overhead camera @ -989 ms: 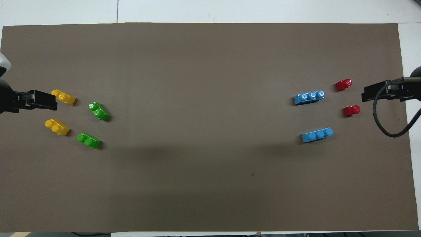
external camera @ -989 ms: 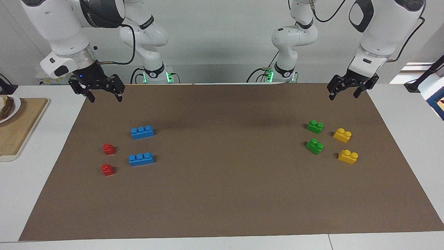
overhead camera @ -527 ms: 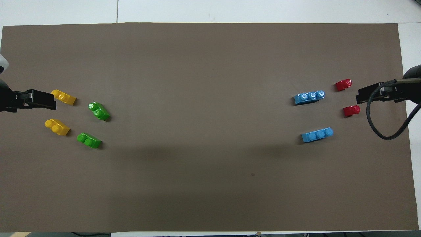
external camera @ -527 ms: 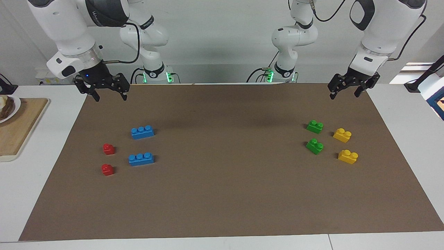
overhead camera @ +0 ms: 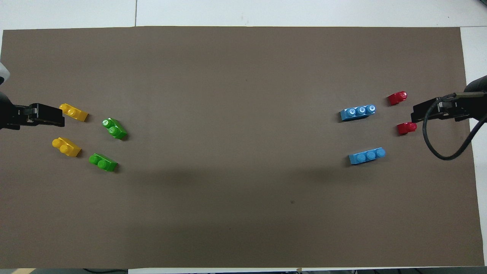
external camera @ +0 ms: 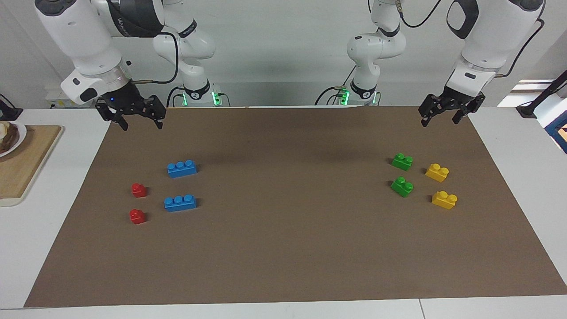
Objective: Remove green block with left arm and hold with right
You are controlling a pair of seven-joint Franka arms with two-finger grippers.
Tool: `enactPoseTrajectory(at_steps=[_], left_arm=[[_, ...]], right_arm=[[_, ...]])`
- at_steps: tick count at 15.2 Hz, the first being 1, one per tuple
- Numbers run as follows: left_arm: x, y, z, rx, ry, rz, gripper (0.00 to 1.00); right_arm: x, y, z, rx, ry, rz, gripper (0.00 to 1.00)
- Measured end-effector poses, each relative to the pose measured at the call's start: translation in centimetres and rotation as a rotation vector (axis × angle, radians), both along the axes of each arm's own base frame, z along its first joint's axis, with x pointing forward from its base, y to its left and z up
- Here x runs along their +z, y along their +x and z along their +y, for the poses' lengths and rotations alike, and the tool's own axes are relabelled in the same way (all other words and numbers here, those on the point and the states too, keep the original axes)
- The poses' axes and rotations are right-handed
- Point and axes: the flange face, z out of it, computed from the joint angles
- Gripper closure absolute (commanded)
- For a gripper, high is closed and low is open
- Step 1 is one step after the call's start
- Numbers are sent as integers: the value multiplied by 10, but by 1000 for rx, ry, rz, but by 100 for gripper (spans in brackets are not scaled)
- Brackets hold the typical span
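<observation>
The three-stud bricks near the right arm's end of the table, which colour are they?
Both three-stud bricks are blue, shown best in the facing view.

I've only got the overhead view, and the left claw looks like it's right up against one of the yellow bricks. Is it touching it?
Observer: No. The facing view shows the left claw hanging in the air above the brown mat, clear of the yellow brick.
Operator: Is it open?
Observer: Yes, its fingers are spread, with nothing between them.
Operator: And the right claw, next to the red bricks?
Observer: The right claw is raised off the mat too, open and holding nothing.
</observation>
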Motion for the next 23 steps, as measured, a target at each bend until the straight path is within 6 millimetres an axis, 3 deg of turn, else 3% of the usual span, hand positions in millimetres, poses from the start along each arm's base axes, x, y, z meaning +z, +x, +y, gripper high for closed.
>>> enactPoseTrajectory(at_steps=[4, 8, 14, 23], left_arm=[[0, 0, 0, 0, 0, 0, 0], [0, 0, 0, 0, 0, 0, 0], [0, 0, 0, 0, 0, 1, 0], [0, 0, -6, -5, 0, 0, 0]], right_arm=[[0, 1, 1, 3, 0, -1, 0], [-1, 1, 17, 30, 0, 0, 0], [-2, 4, 5, 9, 0, -2, 0], [-5, 5, 13, 15, 0, -15, 0]])
